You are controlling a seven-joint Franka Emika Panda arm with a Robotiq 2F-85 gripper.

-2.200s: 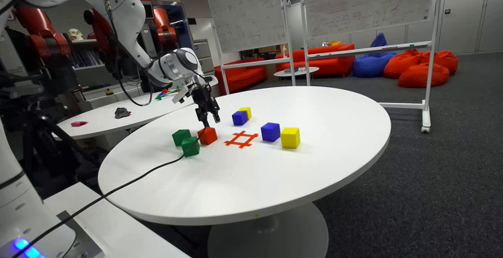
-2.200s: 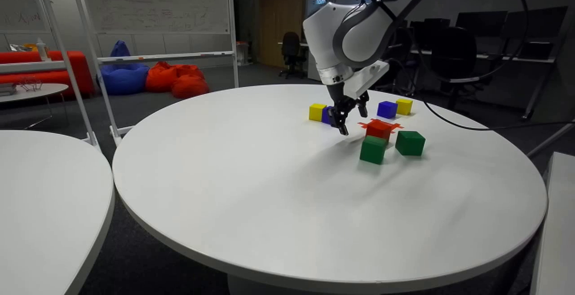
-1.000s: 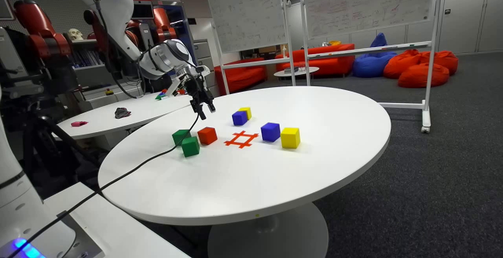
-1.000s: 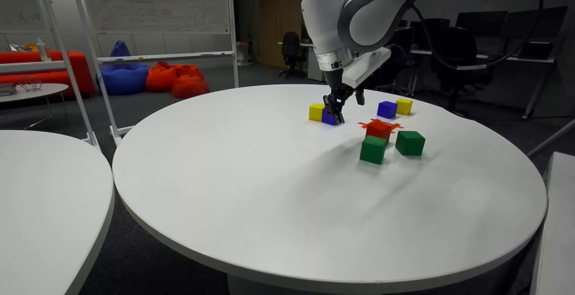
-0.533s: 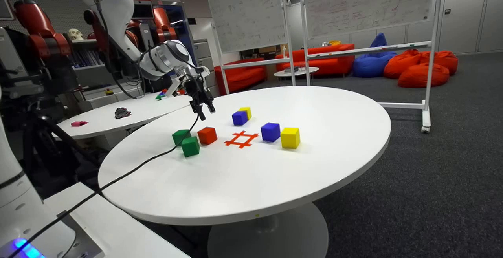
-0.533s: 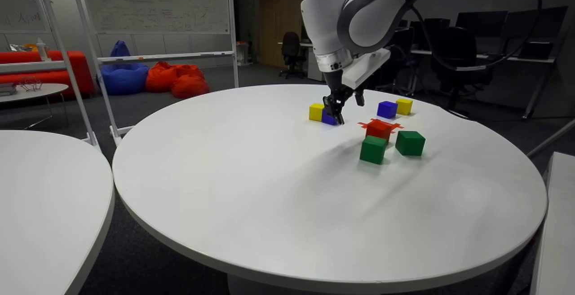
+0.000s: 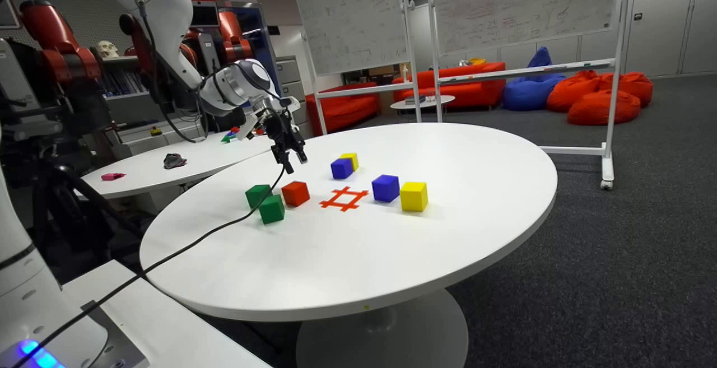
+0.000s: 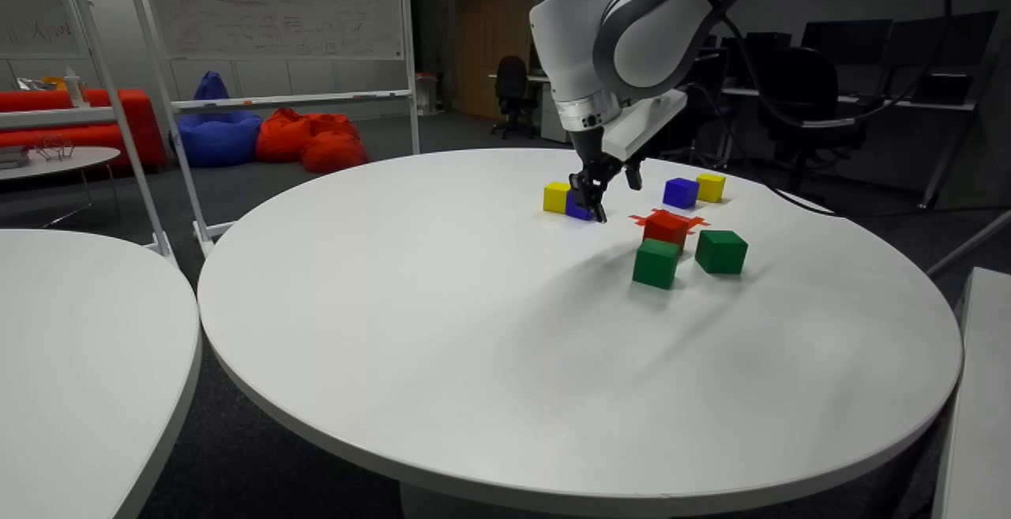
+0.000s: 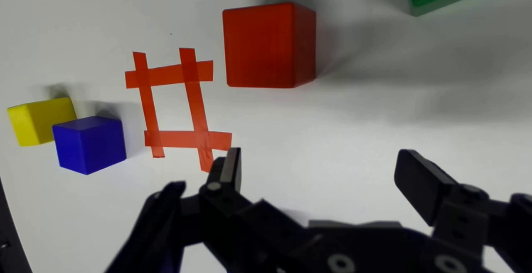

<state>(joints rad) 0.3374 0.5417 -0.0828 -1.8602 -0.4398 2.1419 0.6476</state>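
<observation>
Hovers near the red tape square (image 9: 196, 102) with the gripper (image 9: 318, 163) spread wide, gripping nothing. For the red cube (image 9: 264, 46), look just beside that square, apart from it, towards the 2 green cubes (image 8: 655, 264). Could miss the cube if lowered off-centre, nudge it onto the square if swung sideways too low, or clip a green cube if aimed too far from the square.

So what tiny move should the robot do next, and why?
I'd probably slide the open gripper gently toward the red block. Its fingers are spread with nothing between them, and in the wrist view the block, which looks closest, sits beyond their tips, so closing here would likely catch nothing.
</observation>
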